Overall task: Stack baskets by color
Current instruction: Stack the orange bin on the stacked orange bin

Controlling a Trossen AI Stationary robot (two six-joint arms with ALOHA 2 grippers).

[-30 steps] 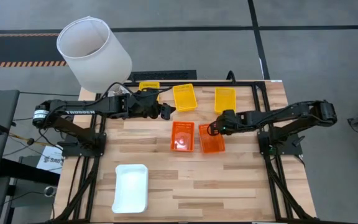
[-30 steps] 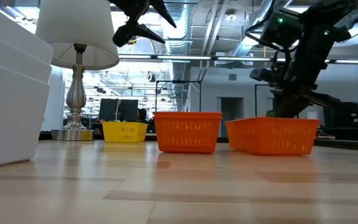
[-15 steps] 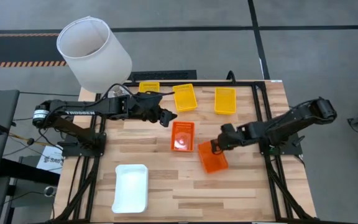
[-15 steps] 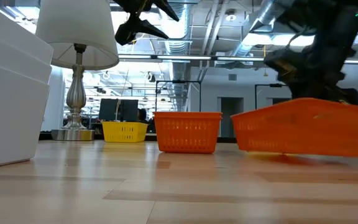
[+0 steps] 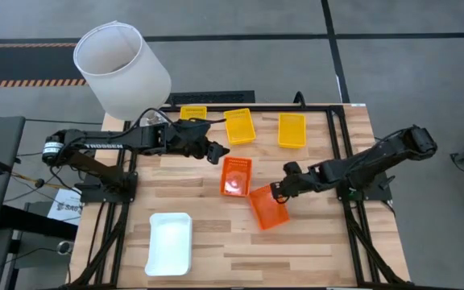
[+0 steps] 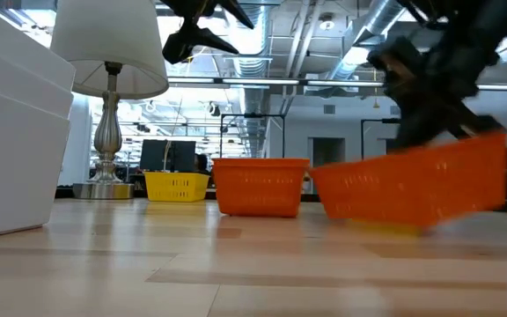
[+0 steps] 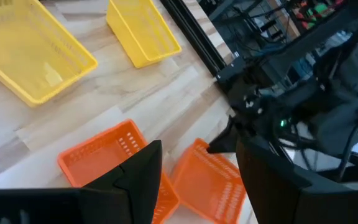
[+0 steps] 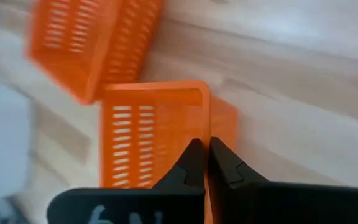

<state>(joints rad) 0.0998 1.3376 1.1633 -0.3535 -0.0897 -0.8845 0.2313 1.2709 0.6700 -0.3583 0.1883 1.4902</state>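
The right arm reaches in low from the table's right side, stretched toward the centre, and its right gripper is clamped tight on the rim of an orange basket. In the right wrist view the two dark fingers pinch the basket's wall between them, nearly touching. That basket hangs tilted, one end raised off the wood in the low view, skewed at an angle to the table's edges.

Just beside it, close to its upper corner, a second orange basket sits flat on the table. The low view shows the two of them side by side, the held one nearer the right.

Over on the other side, the left arm extends from the left edge along the back of the table, and its left gripper hovers with fingers partly open, holding nothing, just above the flat orange basket's far end.

Along the back edge stand three yellow baskets: one small at the rear, a middle one, and one to the right. A white basket lies at the front left, well apart from the rest. A big white lampshade stands off the table's back-left corner.
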